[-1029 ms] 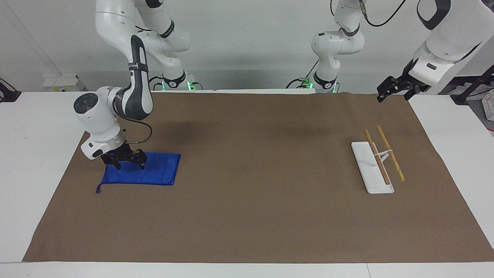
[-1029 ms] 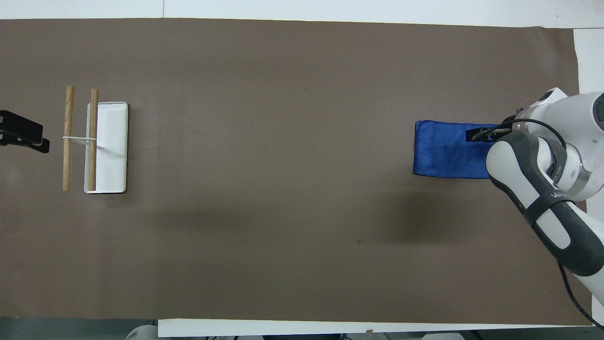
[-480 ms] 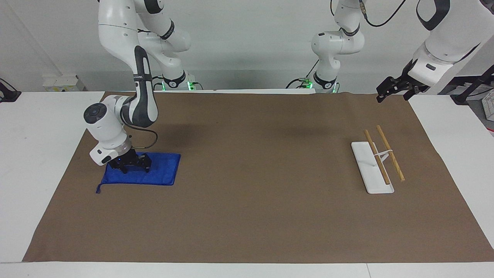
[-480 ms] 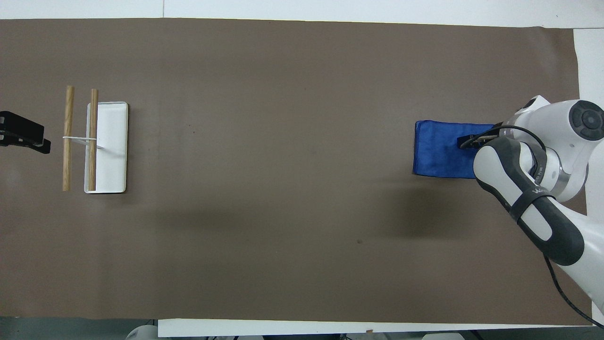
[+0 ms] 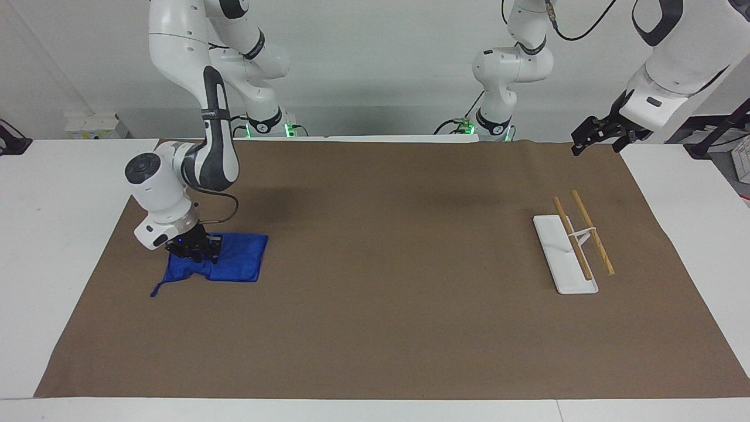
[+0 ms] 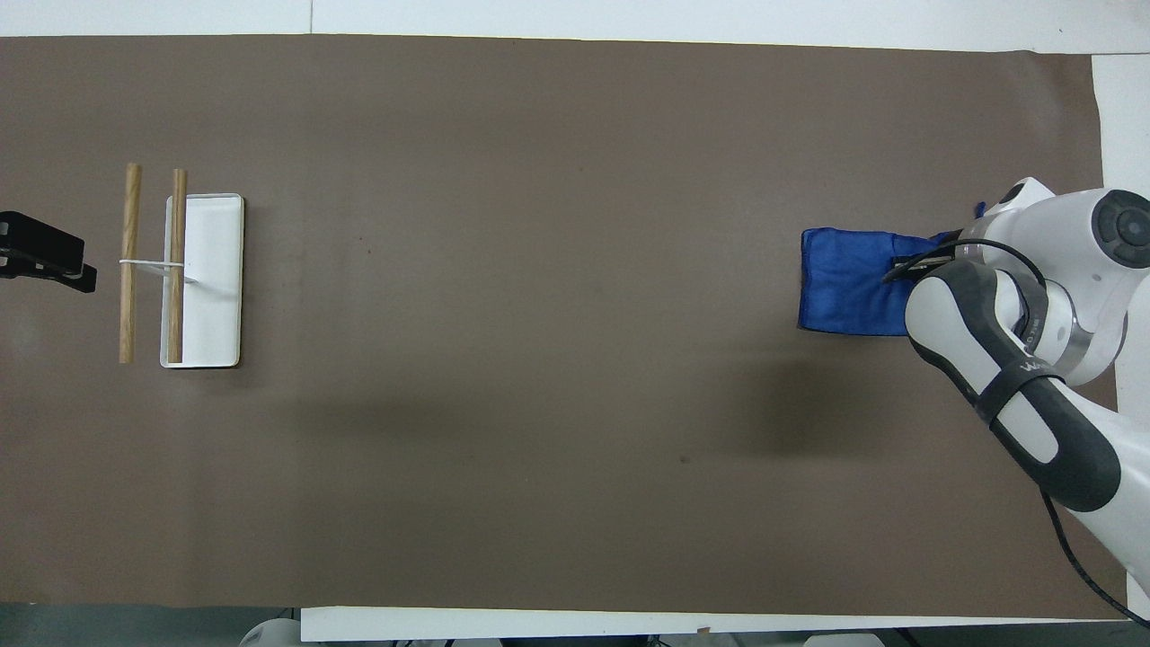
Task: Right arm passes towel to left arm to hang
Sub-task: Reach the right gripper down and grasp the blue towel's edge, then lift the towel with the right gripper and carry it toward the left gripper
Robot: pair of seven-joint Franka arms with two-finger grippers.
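Note:
The royal-blue towel [image 5: 239,262] lies on the brown mat [image 5: 381,293] at the right arm's end of the table, bunched up under my right gripper [image 5: 196,256], with its thin tail trailing off one corner. The right gripper is down on the towel and closing on a pinch of cloth. In the overhead view the towel [image 6: 844,288] is partly hidden by the right arm, and the right gripper [image 6: 903,268] barely shows. My left gripper [image 5: 596,147] waits open and empty in the air over the mat's corner at the left arm's end, and its tip shows in the overhead view [image 6: 79,272].
A white rack base [image 5: 556,255] with two wooden rails [image 5: 592,231] on a thin white post stands at the left arm's end of the mat, also in the overhead view [image 6: 211,279]. White table [image 5: 58,234] surrounds the mat.
The right gripper's fingers are closing on the towel. The cloth has bunched and its edge has drawn in toward the gripper. The left arm has not moved.

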